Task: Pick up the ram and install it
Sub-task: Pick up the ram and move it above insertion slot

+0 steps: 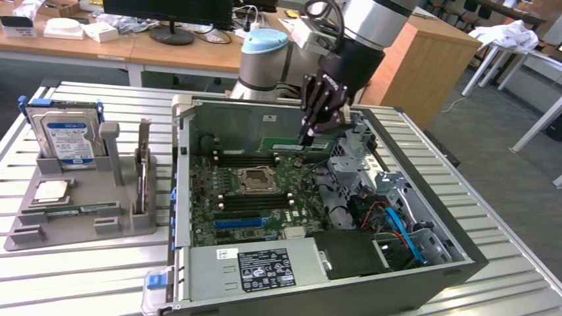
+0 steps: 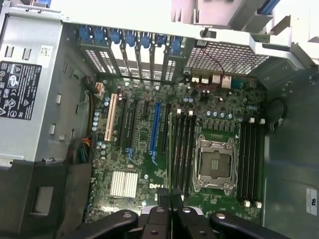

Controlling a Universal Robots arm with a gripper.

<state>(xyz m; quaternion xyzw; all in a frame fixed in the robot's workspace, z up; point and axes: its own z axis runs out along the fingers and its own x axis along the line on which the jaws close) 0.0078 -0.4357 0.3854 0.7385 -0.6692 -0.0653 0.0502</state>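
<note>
**While the ram (image 1: 294, 146) hangs above the memory slots (image 1: 250, 158)**

We find the jaws pinching it by its upper edge inside the open computer case (image 1: 246, 122). We would keep it level, line it up with one slot, and press evenly.

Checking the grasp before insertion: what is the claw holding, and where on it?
The ram, pinched by the claw along its upper long edge.
</note>
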